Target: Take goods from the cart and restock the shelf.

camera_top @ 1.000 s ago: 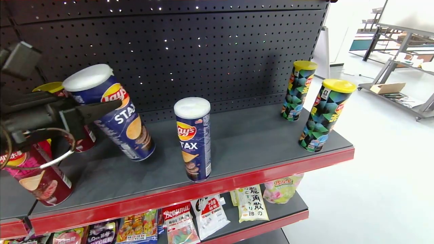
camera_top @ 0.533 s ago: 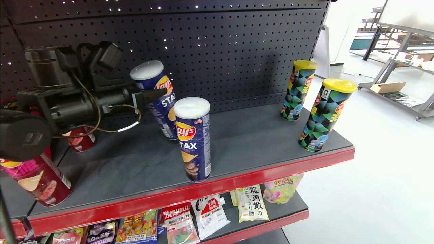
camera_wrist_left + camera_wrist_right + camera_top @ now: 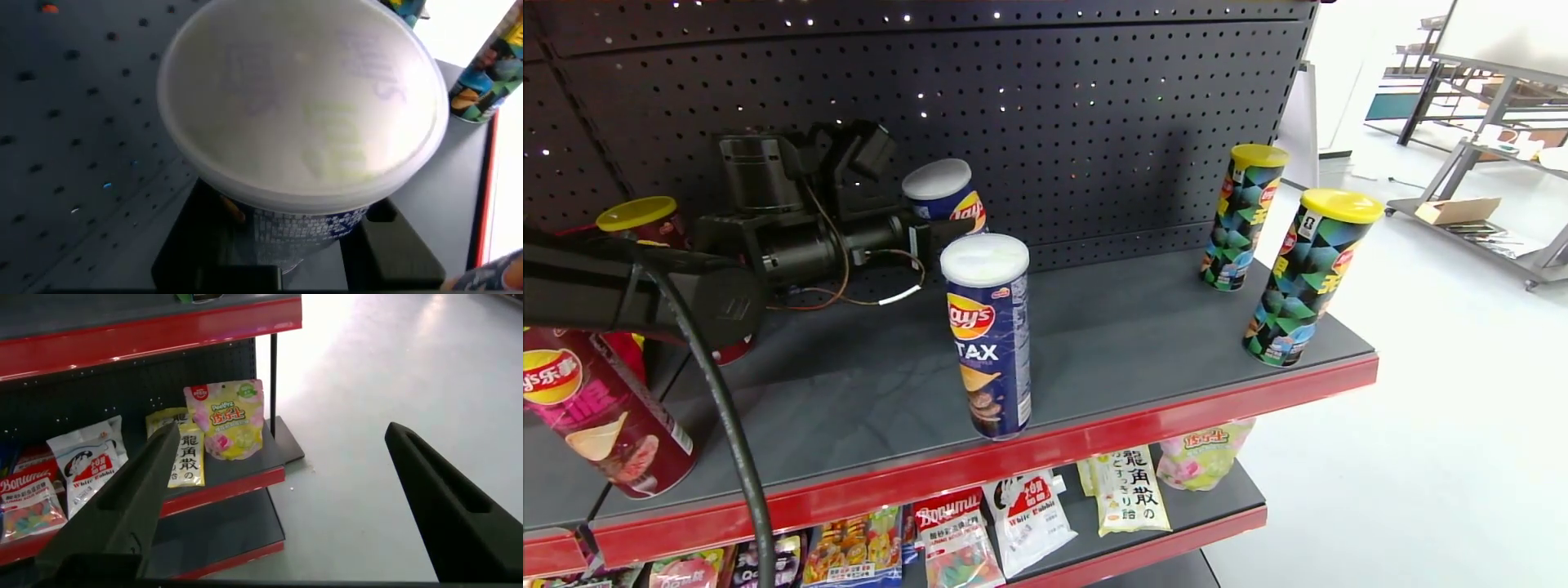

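Head view shows the left tool point(image 3: 941, 230) clamped on a blue chip can point(image 3: 938, 181), near upright, just behind the standing can point(image 3: 990, 335) on the shelf point(image 3: 1143, 343).

White floor point(image 3: 1421, 457); cardboard box point(image 3: 1456, 211) on low grey platform point(image 3: 1503, 249).

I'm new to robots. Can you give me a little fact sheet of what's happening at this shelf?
Left gripper: shut on blue chip can, near the pegboard
Right gripper: open, empty, facing snack bags
Front blue can: upright at the shelf edge
Yellow-lidded cans: two, upright, right end
Red cans: left end
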